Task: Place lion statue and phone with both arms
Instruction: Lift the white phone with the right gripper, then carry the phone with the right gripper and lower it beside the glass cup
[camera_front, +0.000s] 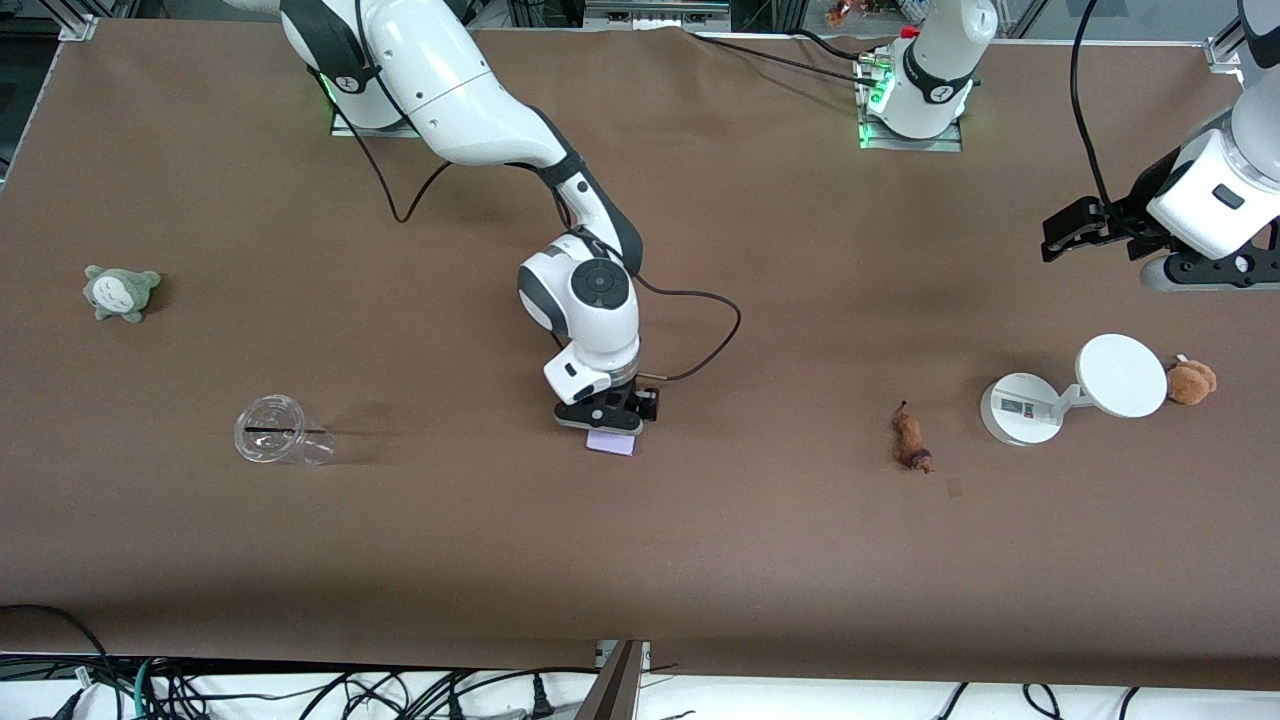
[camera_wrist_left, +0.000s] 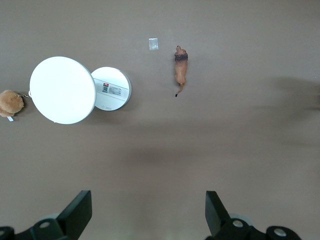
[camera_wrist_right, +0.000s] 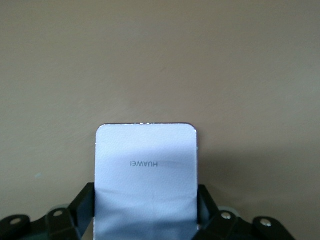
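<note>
I have the right gripper (camera_front: 608, 422) clamped on the phone (camera_front: 611, 444) at mid-frame in the front view.

Its fingers (camera_wrist_right: 86, 201) press both long edges (HUAWEI lettering visible). My left gripper (camera_front: 1068, 229) waits spread wide at upper right; the lion statue (camera_front: 911, 440) lies lower right, beside the white disc stand (camera_front: 1075, 387).

Table (camera_front: 700, 560) is being viewed from high in front; wrist views are looking down, right close on phone (camera_wrist_right: 145, 175), left sharing lion statue (camera_wrist_left: 180, 70).
</note>
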